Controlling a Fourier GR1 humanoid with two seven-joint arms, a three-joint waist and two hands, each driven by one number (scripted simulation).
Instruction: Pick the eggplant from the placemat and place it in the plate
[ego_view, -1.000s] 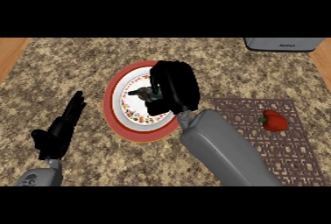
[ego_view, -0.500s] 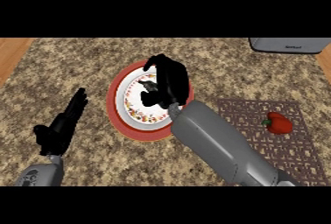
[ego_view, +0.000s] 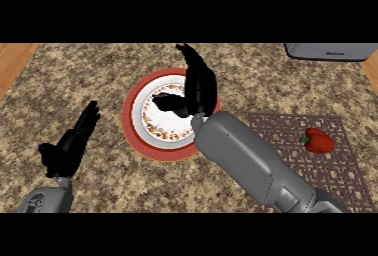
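- The right hand (ego_view: 198, 82) is being held over the plate (ego_view: 139, 131), fingers straight, gripping nothing.
- A dark shape, probably the eggplant (ego_view: 171, 104), is lying on the plate; placing is appearing done.
- Left hand (ego_view: 72, 143) is resting open near the counter's left edge.

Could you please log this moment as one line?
right hand open over plate | left hand resting open | pepper on placemat

The right hand (ego_view: 198, 87) hides part of the plate (ego_view: 140, 102).
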